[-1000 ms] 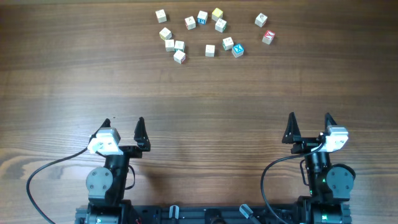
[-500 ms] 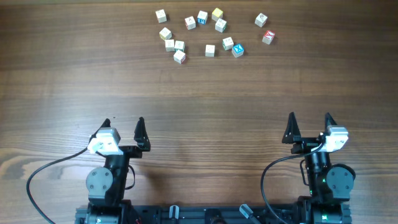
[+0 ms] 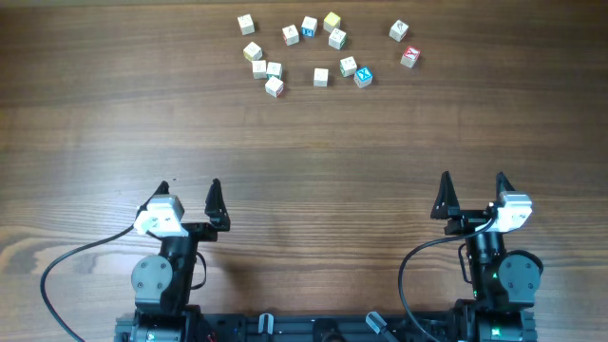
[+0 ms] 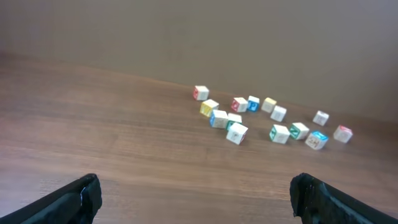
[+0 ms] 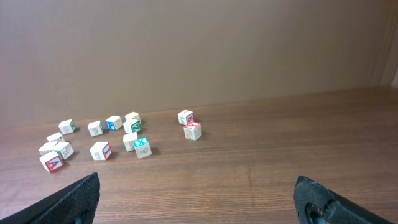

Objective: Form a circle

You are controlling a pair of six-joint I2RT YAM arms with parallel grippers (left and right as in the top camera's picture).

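- Across the whole overhead view, looking down on a brown wooden table, its grain running from 9 to 3 o'clock.
- At 7 o'clock, finding the left gripper sitting just ahead of its base, jaws standing spread fully wide and clasping nothing.
- At 5 o'clock, finding the right gripper sitting likewise, jaws gaping fully and gripping nothing.
- At 12 o'clock, well apart from both grippers, seeing the pale letter cubes lying in a loose, scattered band, not closing into a circle.
- Within that band, toward 12 o'clock, noting a blue-faced cube sitting just beside a pale neighbour; toward 1 o'clock, noting a red-faced cube lying at the band's edge.
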